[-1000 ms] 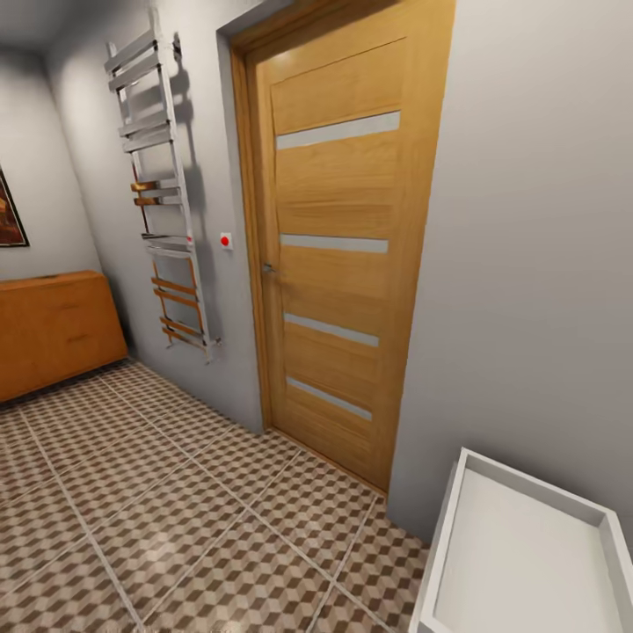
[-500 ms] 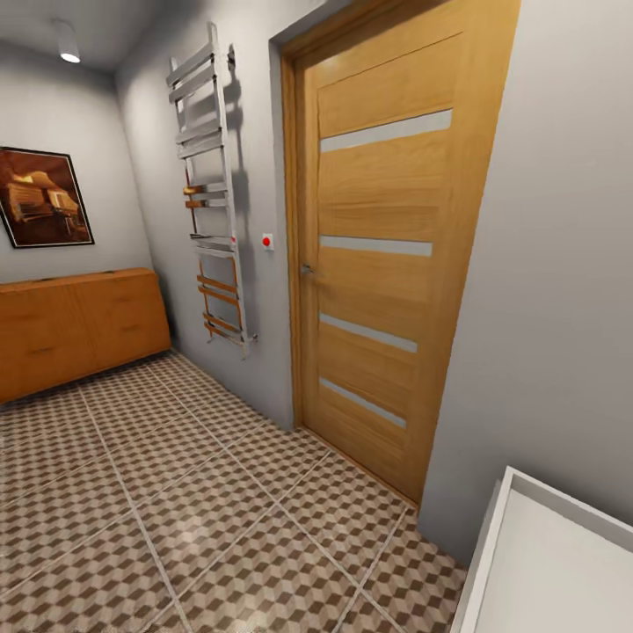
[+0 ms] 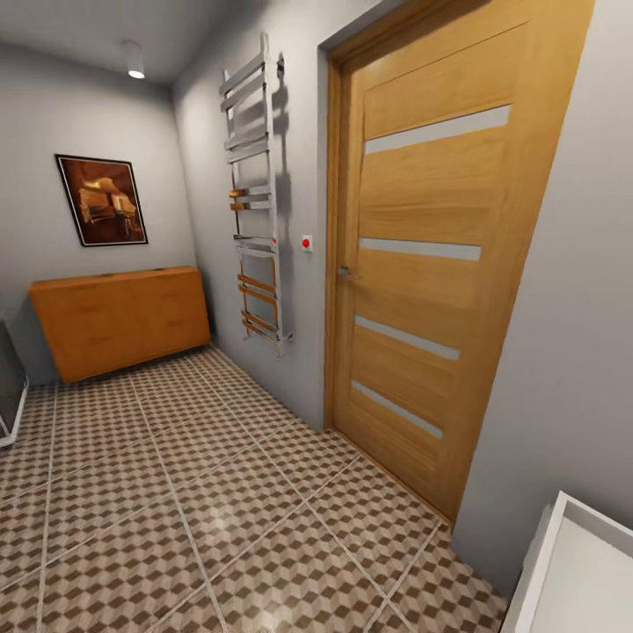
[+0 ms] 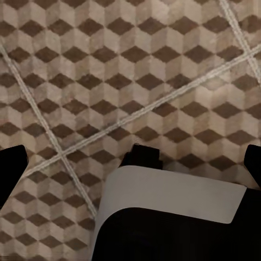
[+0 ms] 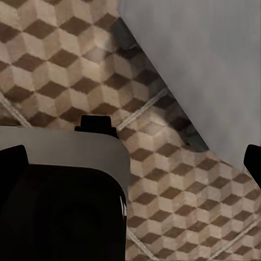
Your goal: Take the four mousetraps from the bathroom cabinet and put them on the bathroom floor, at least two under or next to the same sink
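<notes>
The low orange-brown wooden cabinet (image 3: 123,318) stands against the far wall, at the left of the head view. Its drawer fronts are shut. The cube-patterned bathroom floor (image 3: 202,501) stretches from it toward me. The mousetraps are out of view. In the left wrist view my left gripper (image 4: 130,168) hangs open above the tiles (image 4: 109,70), with dark fingertips (image 4: 11,168) at both edges and nothing between them. My right gripper (image 5: 130,163) is also open and empty over the floor (image 5: 54,70), close to a grey wall (image 5: 206,60).
A wooden door (image 3: 431,264) with frosted strips is shut on the right wall. Beside it are a chrome towel rail (image 3: 257,193) and a red switch (image 3: 306,242). A white rimmed fixture (image 3: 571,571) juts in at the lower right. A framed picture (image 3: 102,200) hangs above the cabinet.
The head view has swung left, so door and towel rail slid right in the picture. The whole cabinet and the framed picture have come into view. Little of the white fixture still shows.
</notes>
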Controlling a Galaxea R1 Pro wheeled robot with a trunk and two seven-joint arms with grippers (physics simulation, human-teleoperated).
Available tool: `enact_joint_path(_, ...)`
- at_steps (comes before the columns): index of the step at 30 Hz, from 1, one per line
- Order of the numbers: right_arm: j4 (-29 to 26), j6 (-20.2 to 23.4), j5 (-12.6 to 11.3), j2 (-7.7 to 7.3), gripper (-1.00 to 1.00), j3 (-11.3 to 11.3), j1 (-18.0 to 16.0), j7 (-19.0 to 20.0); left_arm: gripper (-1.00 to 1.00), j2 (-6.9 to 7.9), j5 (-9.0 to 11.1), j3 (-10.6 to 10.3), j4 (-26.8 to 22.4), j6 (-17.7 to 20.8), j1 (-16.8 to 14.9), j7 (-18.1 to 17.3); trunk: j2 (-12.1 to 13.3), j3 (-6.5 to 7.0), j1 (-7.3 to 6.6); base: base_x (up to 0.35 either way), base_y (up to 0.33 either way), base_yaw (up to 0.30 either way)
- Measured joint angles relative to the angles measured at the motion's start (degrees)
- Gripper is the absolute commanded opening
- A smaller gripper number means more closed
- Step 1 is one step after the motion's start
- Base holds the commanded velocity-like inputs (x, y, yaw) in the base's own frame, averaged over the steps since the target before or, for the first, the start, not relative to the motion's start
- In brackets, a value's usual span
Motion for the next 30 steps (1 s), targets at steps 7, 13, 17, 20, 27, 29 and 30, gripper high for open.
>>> enact_joint_path(7,0.0,0.0,0.04,0.0,1.0,0.0,0.0,-0.04,1.0,0.03,0.0,0.0,0.0,0.01,0.0,0.0,0.0,0.15,0.0,0.0,0.0,0.272)
enact_joint_path(13,0.0,0.0,0.07,0.0,1.0,0.0,0.0,-0.04,1.0,0.08,0.0,0.0,0.0,0.02,0.0,0.0,0.0,0.28,0.0,0.0,0.0,0.272)
enact_joint_path(17,0.0,0.0,0.06,0.0,1.0,0.0,0.0,-0.05,1.0,0.08,0.0,0.0,0.0,0.02,0.0,0.0,0.0,0.37,0.0,0.0,0.0,0.272)
enact_joint_path(20,0.0,0.0,0.07,0.0,1.0,0.0,0.0,-0.04,1.0,0.09,0.01,0.0,0.0,0.01,0.0,0.0,0.0,0.44,0.0,0.0,0.0,0.272)
enact_joint_path(27,0.0,0.0,0.07,0.02,1.0,0.0,0.0,-0.05,1.0,0.09,0.0,0.0,0.0,0.02,0.0,0.0,0.0,0.59,0.0,0.0,0.0,0.272)
enact_joint_path(29,0.0,0.0,0.07,0.1,1.0,0.0,0.0,-0.05,1.0,0.09,0.0,0.0,0.0,0.02,0.0,0.0,0.0,0.64,0.0,0.0,0.0,0.271)
enact_joint_path(30,0.0,0.0,0.07,0.13,1.0,0.0,0.0,-0.05,1.0,0.09,0.0,0.0,0.0,0.02,0.0,0.0,0.0,0.66,0.0,0.0,0.0,0.271)
